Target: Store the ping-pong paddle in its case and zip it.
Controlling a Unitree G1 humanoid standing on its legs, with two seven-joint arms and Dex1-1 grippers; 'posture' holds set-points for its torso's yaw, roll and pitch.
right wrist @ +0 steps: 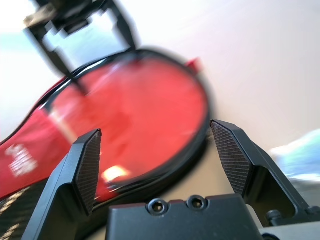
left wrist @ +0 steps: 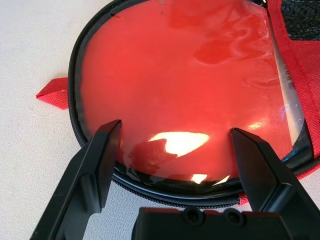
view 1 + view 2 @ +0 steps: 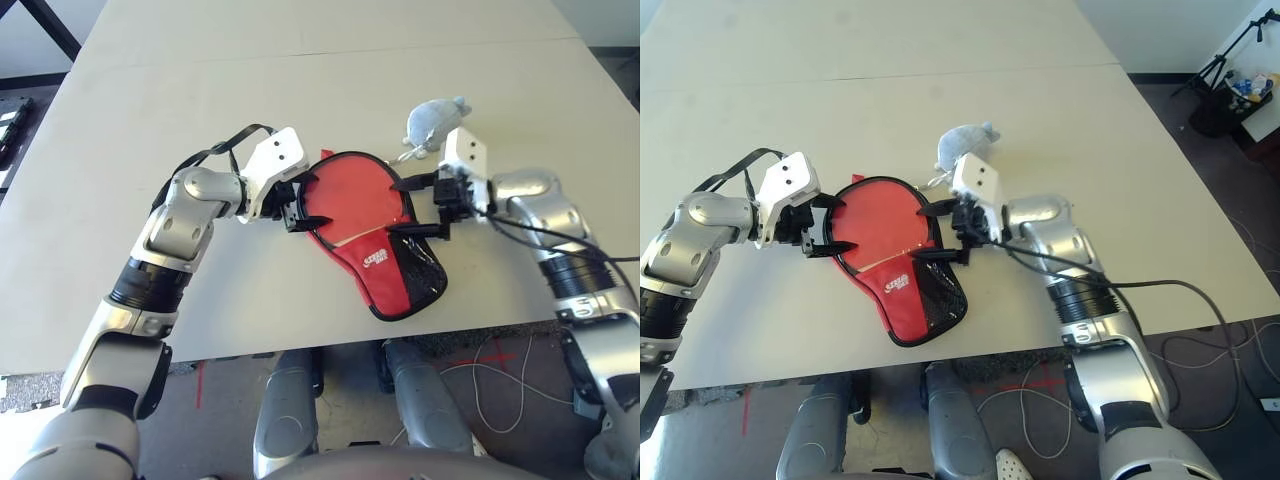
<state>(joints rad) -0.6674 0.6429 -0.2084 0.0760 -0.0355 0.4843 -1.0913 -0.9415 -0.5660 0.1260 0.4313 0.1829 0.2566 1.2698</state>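
The red case (image 3: 378, 262) lies flat near the table's front edge, with its logo and black mesh pocket toward me. Its round head has a clear plastic front, and the glossy red face of the ping-pong paddle (image 3: 352, 195) lies inside the black zipper edge (image 2: 150, 186). The handle is hidden under the case's lower part. My left gripper (image 3: 303, 205) stands open at the left rim of the round head, its fingers reaching over the rim with nothing held. At the right rim, my right gripper (image 3: 400, 208) is open too, its fingers (image 1: 85, 165) spread above the zipper edge.
A small grey-white plush toy (image 3: 435, 122) lies just behind my right gripper. A red fabric tab (image 2: 52, 92) sticks out of the case's rim. The pale table (image 3: 300, 80) stretches far beyond the case; its front edge runs close below the case.
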